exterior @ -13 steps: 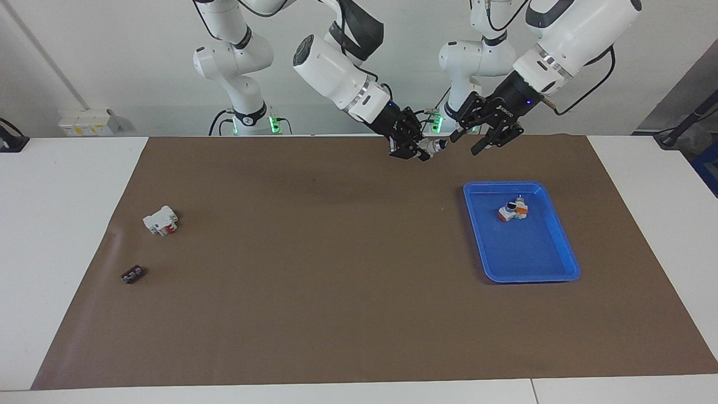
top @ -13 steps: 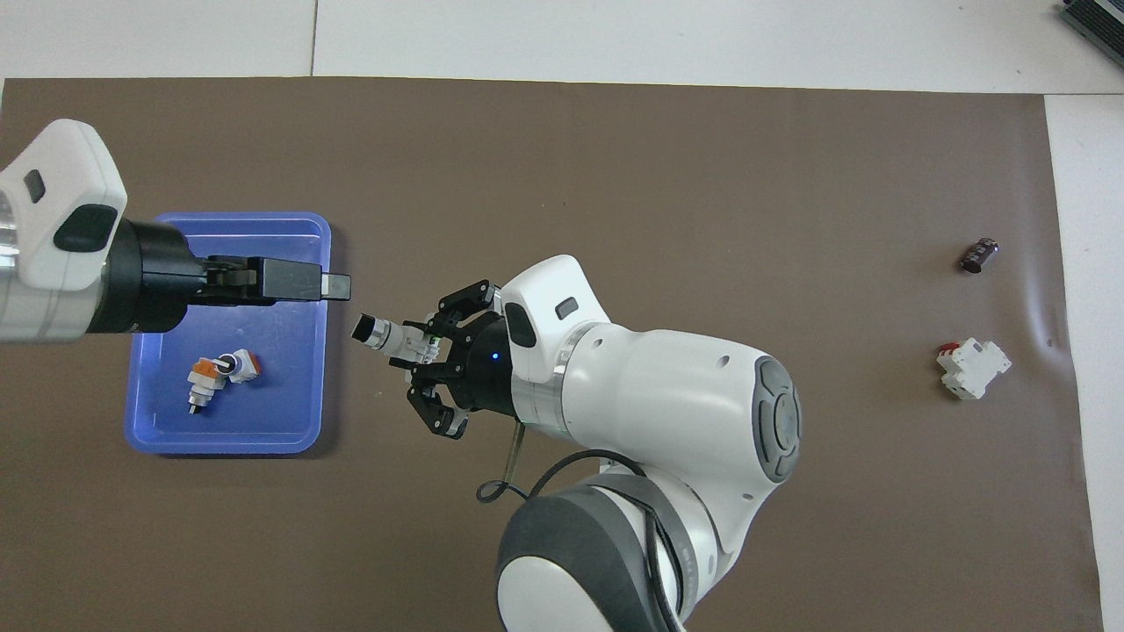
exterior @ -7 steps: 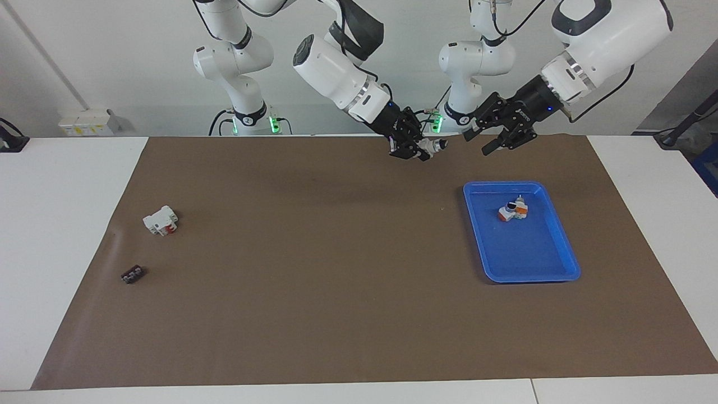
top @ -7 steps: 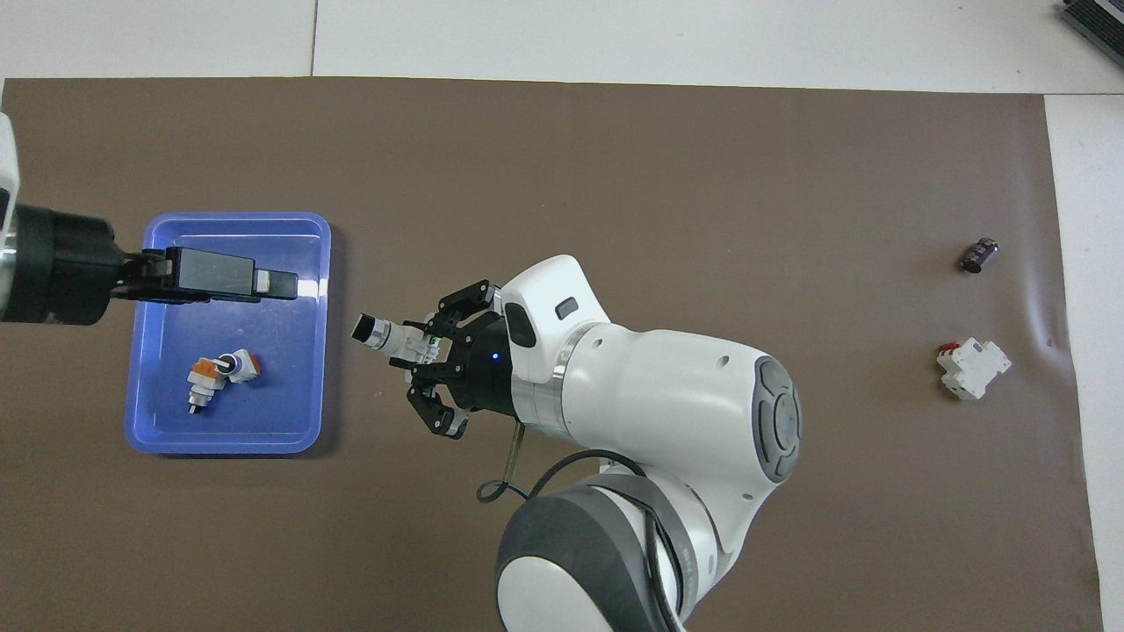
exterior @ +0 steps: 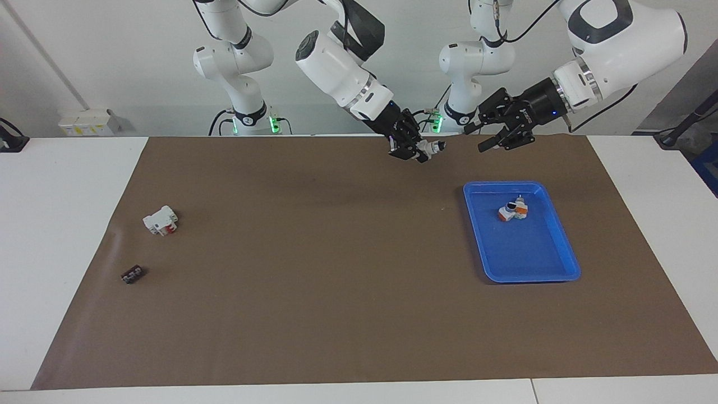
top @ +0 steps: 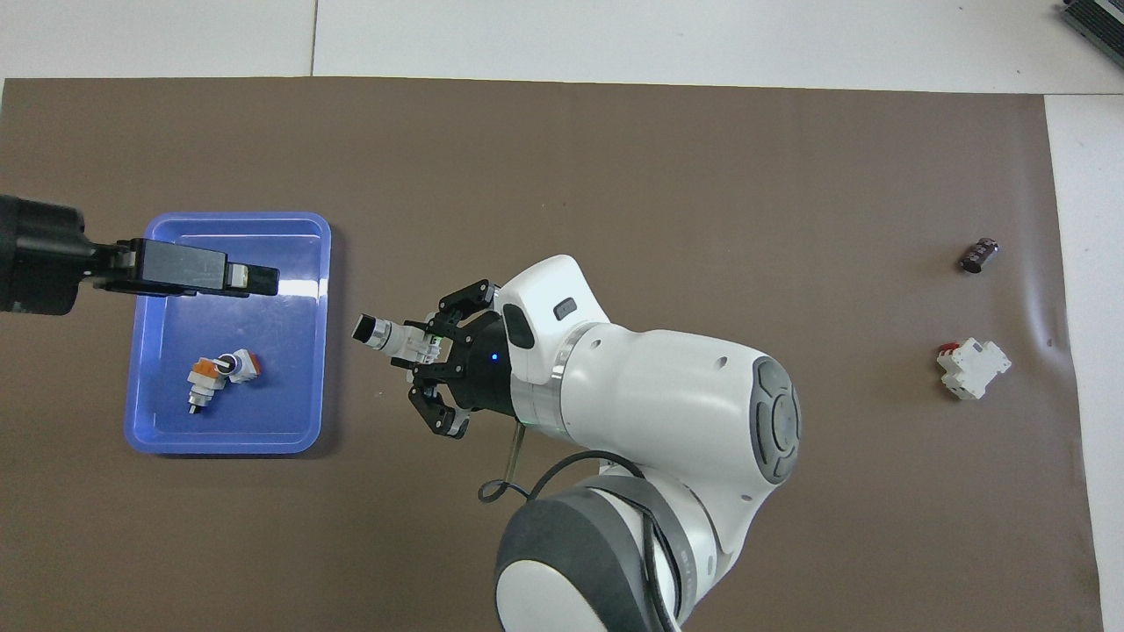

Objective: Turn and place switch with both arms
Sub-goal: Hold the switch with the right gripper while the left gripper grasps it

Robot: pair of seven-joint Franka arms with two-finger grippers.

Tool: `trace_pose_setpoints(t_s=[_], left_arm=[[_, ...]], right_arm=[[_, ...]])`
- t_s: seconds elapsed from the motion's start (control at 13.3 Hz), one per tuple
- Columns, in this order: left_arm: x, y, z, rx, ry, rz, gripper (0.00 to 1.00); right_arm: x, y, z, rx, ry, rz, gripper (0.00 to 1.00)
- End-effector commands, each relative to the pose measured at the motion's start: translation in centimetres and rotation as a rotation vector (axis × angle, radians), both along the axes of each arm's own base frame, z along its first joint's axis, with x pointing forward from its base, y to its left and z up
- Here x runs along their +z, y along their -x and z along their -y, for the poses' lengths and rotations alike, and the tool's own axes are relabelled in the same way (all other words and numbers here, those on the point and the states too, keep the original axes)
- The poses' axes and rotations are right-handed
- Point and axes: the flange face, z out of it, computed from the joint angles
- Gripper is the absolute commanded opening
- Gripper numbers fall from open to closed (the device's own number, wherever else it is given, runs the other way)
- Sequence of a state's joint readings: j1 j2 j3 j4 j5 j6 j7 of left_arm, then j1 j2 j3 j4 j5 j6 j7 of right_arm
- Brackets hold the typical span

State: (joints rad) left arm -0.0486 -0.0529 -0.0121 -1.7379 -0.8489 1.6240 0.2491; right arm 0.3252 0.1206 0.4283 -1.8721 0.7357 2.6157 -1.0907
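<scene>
Switch location: the switch [top: 386, 336] is up in the air, clamped in the right gripper [top: 420, 348], over bare brown mat [exterior: 314, 314] just beside the blue tray [exterior: 562, 229]; its black knob end points toward that tray.
Right gripper: clenched on the white body end of the switch, with the knob end and metal collar sticking out free.
Left gripper [exterior: 507, 128]: raised over the tray's half farther from the robots, carrying nothing, well apart from the switch; fingers look parted in the facing view, though the overhead view shows them edge-on, so this is a tentative reading.
Handling estimate: small, rigid plastic-and-metal part, probably very light; smooth round collar may be slippery and could roll in a pinch; flatter body faces likely give the surer hold.
Where to grip: judged best for the left gripper to take the exposed knob-and-collar end, since the body end is occupied.
Risk: a short part leaves little room for two grippers; releasing early could drop it on the mat.
Tray contents: white-and-orange part [top: 219, 374] with a dark cap already lies inside.
Other items: white part with red patch [exterior: 161, 220] and small dark part [exterior: 132, 275] rest on the mat toward the right arm's end of the table.
</scene>
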Motion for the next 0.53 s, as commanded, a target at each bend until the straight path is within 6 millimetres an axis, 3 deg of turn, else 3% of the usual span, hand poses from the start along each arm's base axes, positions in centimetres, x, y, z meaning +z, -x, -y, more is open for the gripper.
trace_pose_setpoints(t_s=[0.0,0.45], left_arm=[[-1.3,-0.4,1.7,-0.073,0.025,0.040,0.63],[-2.2,-0.4,-0.1,-0.135,0.023,0.082,0.63]], right_arm=[[0.2,0.2,-0.1,-0.015,0.015,0.013,0.00],[1.2,-0.1,-0.2,-0.071,-0.024,-0.027,0.00]])
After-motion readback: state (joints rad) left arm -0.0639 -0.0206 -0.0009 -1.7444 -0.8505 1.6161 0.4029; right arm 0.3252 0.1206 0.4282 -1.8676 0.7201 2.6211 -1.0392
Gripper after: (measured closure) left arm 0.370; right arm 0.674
